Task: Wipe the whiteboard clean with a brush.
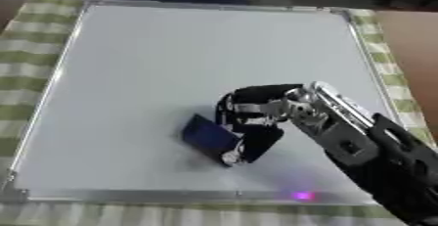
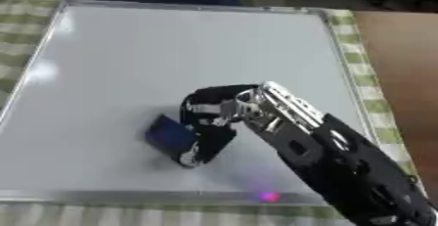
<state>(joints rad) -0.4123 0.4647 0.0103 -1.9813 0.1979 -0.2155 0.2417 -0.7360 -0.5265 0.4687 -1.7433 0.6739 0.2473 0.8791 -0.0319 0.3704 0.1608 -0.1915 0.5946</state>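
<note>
A large whiteboard [image 1: 171, 58] with a silver frame lies flat on the table, and its surface looks blank. My right hand [image 1: 252, 117] reaches in from the lower right, with its fingers curled round a dark blue brush [image 1: 205, 136] pressed flat on the board's lower middle. Part of the brush is hidden under the fingers. My left hand shows in neither view.
A green and white checked cloth [image 1: 34, 34] lies under the board. Bare brown tabletop [image 1: 415, 44] shows at the right. A small purple light spot [image 1: 302, 195] glows on the board's near frame. Dark shapes sit beyond the far edge.
</note>
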